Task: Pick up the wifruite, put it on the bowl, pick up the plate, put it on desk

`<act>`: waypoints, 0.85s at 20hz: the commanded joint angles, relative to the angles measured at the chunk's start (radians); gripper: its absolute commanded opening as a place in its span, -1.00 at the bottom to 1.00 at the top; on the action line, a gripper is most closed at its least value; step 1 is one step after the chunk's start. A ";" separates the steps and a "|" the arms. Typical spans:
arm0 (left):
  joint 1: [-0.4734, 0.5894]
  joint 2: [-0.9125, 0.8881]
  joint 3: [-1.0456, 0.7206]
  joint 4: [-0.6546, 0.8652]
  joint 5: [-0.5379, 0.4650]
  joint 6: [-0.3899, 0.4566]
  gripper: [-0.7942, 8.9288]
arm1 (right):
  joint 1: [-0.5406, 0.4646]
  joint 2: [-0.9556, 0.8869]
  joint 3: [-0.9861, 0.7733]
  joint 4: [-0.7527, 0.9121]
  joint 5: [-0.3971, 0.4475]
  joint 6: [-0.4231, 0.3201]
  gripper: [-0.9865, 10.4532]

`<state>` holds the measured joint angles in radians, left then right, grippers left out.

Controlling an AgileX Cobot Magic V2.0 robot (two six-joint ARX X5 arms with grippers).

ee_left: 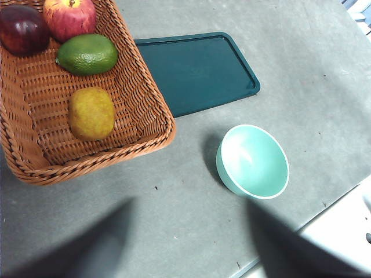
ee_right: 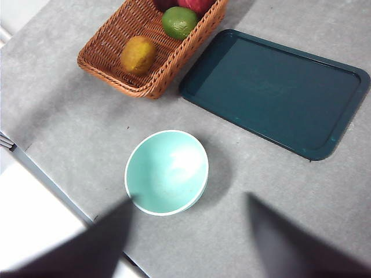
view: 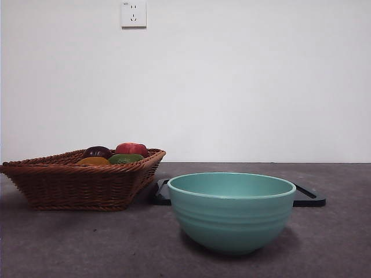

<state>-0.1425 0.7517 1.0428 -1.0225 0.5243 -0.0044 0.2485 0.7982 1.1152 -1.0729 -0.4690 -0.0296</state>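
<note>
Four fruits lie in the brown woven wicker basket [ee_left: 35, 116] on my feeds: the small rounded orange-yellow wifruite [ee_left: 91, 113] nearest the basket's low front wall, a green lime-like fruit [ee_left: 87, 54] beside it, then a red apple [ee_left: 69, 16] and a dark purple fruit [ee_left: 22, 29] at the far end. The large round teal-green ceramic bowl [view: 232, 211] stands empty on the dark grey matte table [view: 69, 243], near the basket but apart from it. A flat dark green rectangular tray [ee_right: 278, 92] lies behind the bowl, and the basket's corner seems to overlap one of its edges. I see both arms held high over the table. The left claw [ee_left: 191, 237] has its jaws spread apart above bare table, gripping nothing. The right claw [ee_right: 188, 237] is likewise spread wide and empty, above the bowl's near side.
</note>
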 commanded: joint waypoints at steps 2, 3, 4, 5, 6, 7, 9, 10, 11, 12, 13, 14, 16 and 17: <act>-0.003 0.006 0.024 0.005 0.004 0.010 0.13 | 0.005 0.005 0.018 0.006 -0.002 -0.003 -0.12; -0.003 0.007 0.024 0.006 0.002 0.009 0.13 | 0.005 0.005 0.018 0.006 -0.002 -0.003 -0.12; -0.004 0.011 0.024 0.013 -0.003 -0.005 0.13 | 0.005 0.005 0.018 0.006 -0.002 -0.003 -0.12; -0.006 0.018 0.026 0.023 -0.004 -0.012 0.13 | 0.005 0.005 0.018 0.006 -0.003 -0.003 -0.12; -0.013 0.029 0.030 0.035 -0.007 -0.012 0.12 | 0.005 0.005 0.018 0.006 -0.002 -0.002 -0.12; -0.023 0.045 0.037 0.053 -0.018 -0.018 0.12 | 0.005 0.005 0.018 0.007 -0.002 -0.001 -0.12; -0.049 0.094 0.063 0.082 -0.079 -0.030 0.12 | 0.005 0.005 0.018 0.007 -0.003 0.000 -0.12; -0.066 0.130 0.084 0.087 -0.110 -0.031 0.12 | 0.005 0.005 0.018 0.007 -0.002 0.000 -0.12; -0.085 0.169 0.109 0.089 -0.142 -0.031 0.11 | 0.005 0.005 0.018 0.008 -0.002 0.000 -0.12; -0.106 0.213 0.137 0.096 -0.184 -0.031 0.11 | 0.005 0.005 0.018 0.010 -0.002 0.000 -0.12; -0.127 0.258 0.163 0.104 -0.219 -0.031 0.11 | 0.005 0.005 0.018 0.010 -0.002 0.000 -0.12; -0.149 0.307 0.191 0.108 -0.249 -0.031 0.10 | 0.005 0.005 0.018 0.010 -0.002 0.000 -0.12; -0.184 0.404 0.237 0.123 -0.315 -0.031 0.07 | 0.005 0.005 0.018 0.010 -0.002 0.000 -0.12; -0.200 0.454 0.255 0.130 -0.341 -0.031 0.06 | 0.005 0.005 0.018 0.010 -0.002 0.000 -0.12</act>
<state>-0.3389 1.1862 1.2778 -0.8948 0.1894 -0.0357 0.2485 0.7982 1.1152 -1.0721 -0.4690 -0.0296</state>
